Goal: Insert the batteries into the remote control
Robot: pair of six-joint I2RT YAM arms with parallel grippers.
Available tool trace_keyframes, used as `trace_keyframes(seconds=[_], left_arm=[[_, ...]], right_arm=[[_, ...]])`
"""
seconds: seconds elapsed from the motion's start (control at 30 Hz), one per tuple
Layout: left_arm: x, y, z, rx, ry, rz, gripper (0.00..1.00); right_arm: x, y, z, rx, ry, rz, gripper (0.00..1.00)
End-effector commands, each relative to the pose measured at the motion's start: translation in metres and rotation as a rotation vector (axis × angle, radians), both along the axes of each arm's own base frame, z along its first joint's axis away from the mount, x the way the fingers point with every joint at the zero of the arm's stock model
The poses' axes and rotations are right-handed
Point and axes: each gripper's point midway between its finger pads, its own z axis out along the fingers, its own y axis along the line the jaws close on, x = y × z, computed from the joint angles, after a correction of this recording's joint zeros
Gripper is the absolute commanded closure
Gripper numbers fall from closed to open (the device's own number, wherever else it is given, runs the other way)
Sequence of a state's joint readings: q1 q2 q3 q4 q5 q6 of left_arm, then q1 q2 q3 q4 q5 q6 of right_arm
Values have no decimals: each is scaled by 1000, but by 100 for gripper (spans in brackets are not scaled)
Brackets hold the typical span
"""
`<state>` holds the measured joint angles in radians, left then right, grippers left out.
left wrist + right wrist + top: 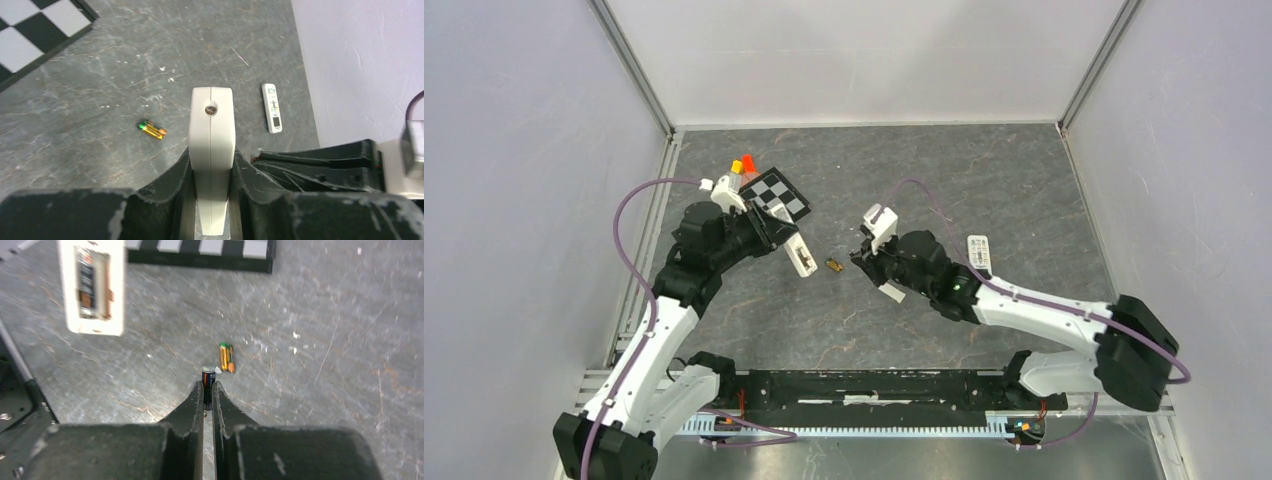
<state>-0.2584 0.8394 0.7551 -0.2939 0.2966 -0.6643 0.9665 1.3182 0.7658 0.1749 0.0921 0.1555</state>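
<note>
My left gripper [794, 248] [211, 152] is shut on the white remote control [801, 256] [212, 125] and holds it off the table. In the right wrist view its open battery compartment [93, 284] faces me, and a dark battery appears to lie in one slot. My right gripper [862, 258] [208, 386] is shut on a dark battery [208, 380] with an orange stripe, its tip poking out past the fingertips. It is a short way right of the remote. A pair of gold batteries with green ends [833, 265] [152, 129] [226, 357] lies on the table between the grippers.
A slim white piece with small markings [979, 252] [272, 107] lies flat on the table at the right, behind the right arm. A black-and-white checkered board [776, 195] [30, 35] [200, 250] sits at the back left with small orange and yellow blocks [742, 164]. White walls enclose the table.
</note>
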Motion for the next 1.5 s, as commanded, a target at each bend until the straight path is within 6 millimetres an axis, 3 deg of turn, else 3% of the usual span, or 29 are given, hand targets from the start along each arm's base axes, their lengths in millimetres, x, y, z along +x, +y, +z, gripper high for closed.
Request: trace_keyframes(seconds=[0.0,0.2,0.33,0.5,0.77,1.47], left_arm=[[-1,-26,25,-107,-83,-144,98],[-6,-44,37,-220,-88,-205,98],[-9,-59,46,-304,-118,-261,98],[-11,-75,44,-423,-141,-288,98],[-9,-90,30,-504,-127,-310,98],[-7,-92,21,-522,-108,-293,98]], right_arm=[[-12,4,64,177,-164,100,94],[-36,0,95,287,-197,187,95],[-39,-2,106,319,-165,177,95],[-24,-11,97,254,-65,42,94],[-27,-13,98,187,68,3,94],[-29,6,64,27,243,29,91]])
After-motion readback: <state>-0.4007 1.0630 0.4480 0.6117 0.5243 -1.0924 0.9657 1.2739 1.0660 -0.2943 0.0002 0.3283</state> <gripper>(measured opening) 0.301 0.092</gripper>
